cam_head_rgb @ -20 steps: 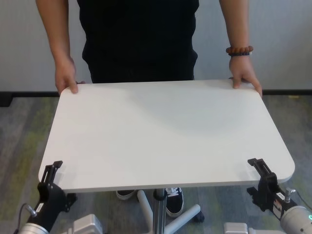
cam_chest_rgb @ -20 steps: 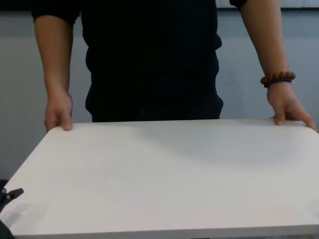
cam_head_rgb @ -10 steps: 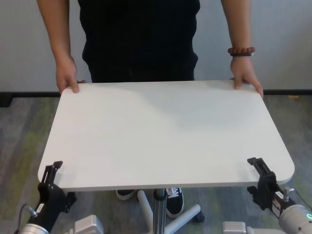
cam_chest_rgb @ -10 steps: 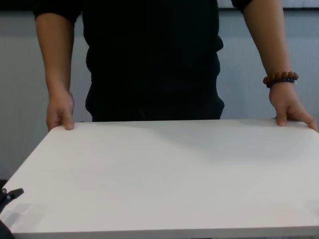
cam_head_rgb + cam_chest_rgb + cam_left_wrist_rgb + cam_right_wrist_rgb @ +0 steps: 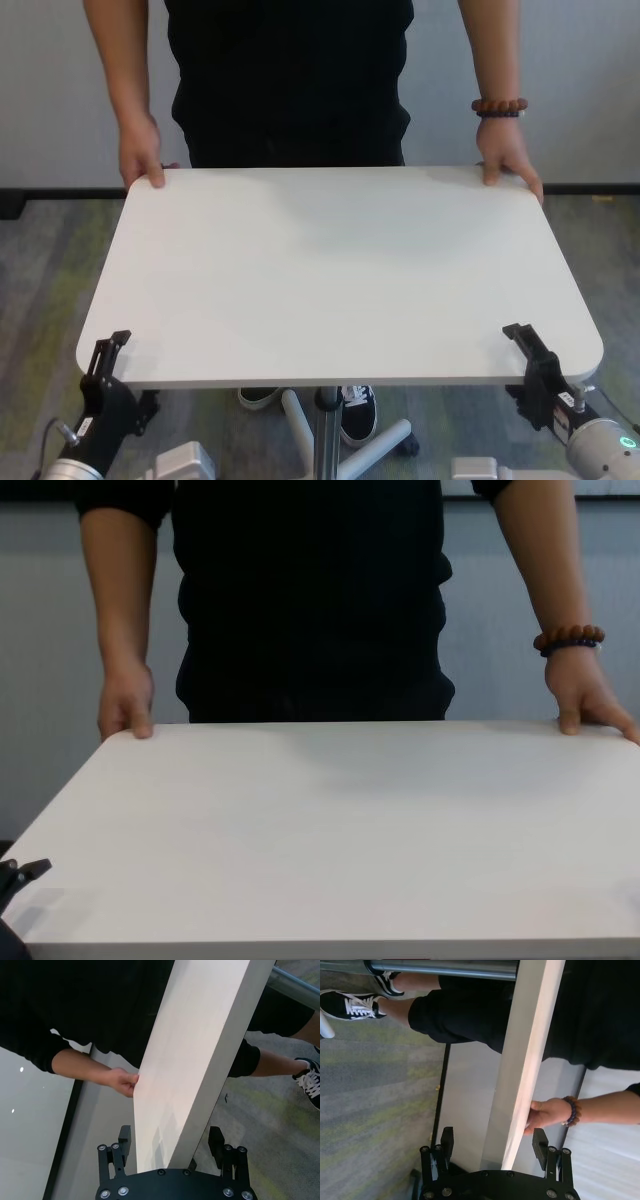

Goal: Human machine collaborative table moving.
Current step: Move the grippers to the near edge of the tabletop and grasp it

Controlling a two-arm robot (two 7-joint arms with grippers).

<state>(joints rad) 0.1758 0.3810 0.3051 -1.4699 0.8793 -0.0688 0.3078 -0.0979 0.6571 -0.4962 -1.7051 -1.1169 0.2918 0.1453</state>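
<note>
The white table point(image 5: 340, 270) stands between me and the human point(image 5: 290, 80), who wears black. Both of the human's hands rest on the far corners, with a bead bracelet point(image 5: 498, 105) on the wrist at the right. My left gripper point(image 5: 105, 360) straddles the near left corner. In the left wrist view the left gripper point(image 5: 170, 1140) has a finger on each side of the tabletop edge with small gaps. My right gripper point(image 5: 528, 350) straddles the near right corner. In the right wrist view the right gripper point(image 5: 493, 1142) stands open around the edge with clear gaps.
The grey pedestal pole point(image 5: 325, 430) and its white base legs point(image 5: 385, 440) are under the table. The human's black shoes point(image 5: 357, 410) stand beside the base. Grey carpet lies on both sides, with a wall behind the human.
The human's hands and the table's far edge have shifted slightly to the right. Both grippers stay at the near corners.
</note>
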